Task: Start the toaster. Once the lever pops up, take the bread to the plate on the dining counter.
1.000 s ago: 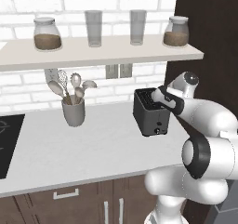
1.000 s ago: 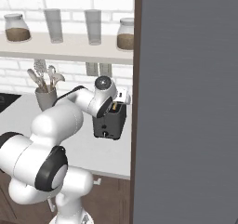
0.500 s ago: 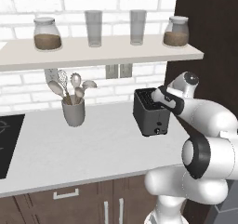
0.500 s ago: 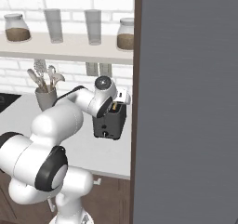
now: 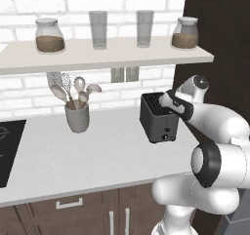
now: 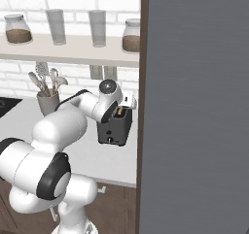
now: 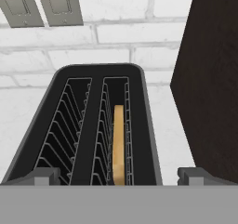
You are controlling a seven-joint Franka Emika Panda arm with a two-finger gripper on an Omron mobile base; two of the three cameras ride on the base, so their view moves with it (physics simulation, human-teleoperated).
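Observation:
The dark toaster (image 5: 157, 123) stands on the grey worktop (image 5: 73, 156) near the dark wall panel, also seen as the toaster (image 6: 114, 130) from the other side. My gripper (image 5: 165, 100) hovers just above its top, open, holding nothing. Looking straight down, the toaster (image 7: 93, 125) shows two wire-lined slots. The tan bread (image 7: 119, 144) stands on edge deep in the right slot. My gripper (image 7: 120, 176) spans the toaster's near end, its fingertips (image 7: 44, 175) wide apart. The plate and the dining counter are out of view.
A grey utensil cup (image 5: 77, 117) with spoons and a whisk stands left of the toaster. A shelf (image 5: 97, 53) with jars and glasses hangs overhead. A tall dark panel (image 5: 219, 58) rises right of the toaster. A black cooktop (image 5: 7, 151) lies at far left.

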